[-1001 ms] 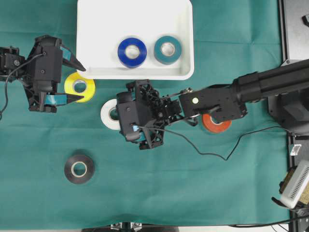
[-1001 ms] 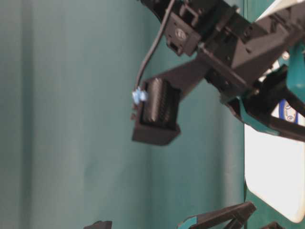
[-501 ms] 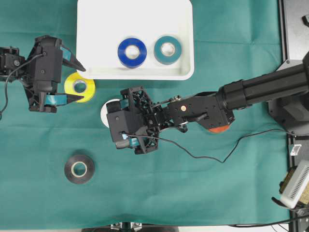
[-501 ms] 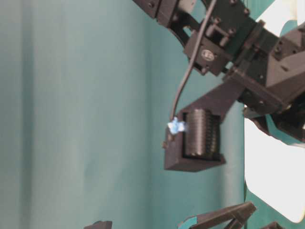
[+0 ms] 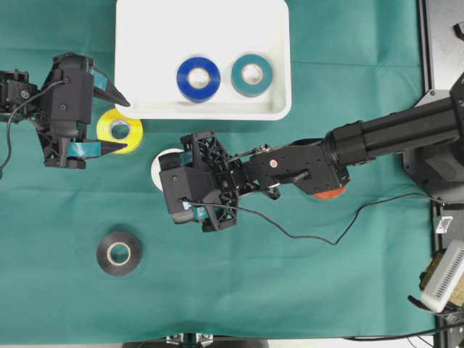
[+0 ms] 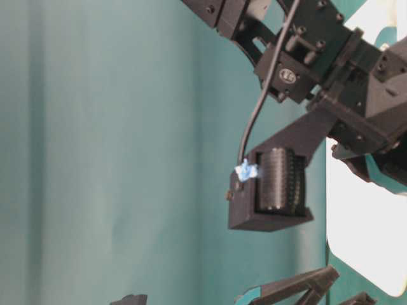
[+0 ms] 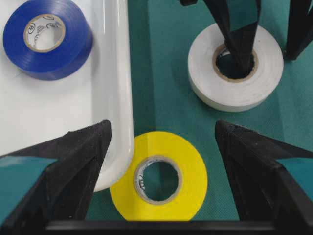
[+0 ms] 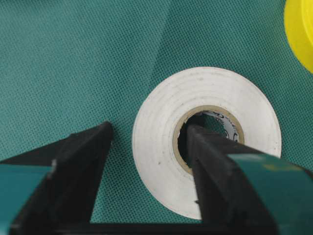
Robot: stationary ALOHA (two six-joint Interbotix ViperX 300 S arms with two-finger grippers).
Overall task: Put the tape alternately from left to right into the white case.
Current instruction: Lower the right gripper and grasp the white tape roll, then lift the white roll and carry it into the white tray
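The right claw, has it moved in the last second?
Yes. In the overhead view the right claw has slid left, away from the orange tape, covering more of the white tape.

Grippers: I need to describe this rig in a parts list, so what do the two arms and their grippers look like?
Both arms are black. The left gripper and right gripper have black fingers with teal pads. A thin black cable loops off the right arm.

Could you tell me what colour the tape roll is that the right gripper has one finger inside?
White, with a tan cardboard core: the white roll shows best in the right wrist view.
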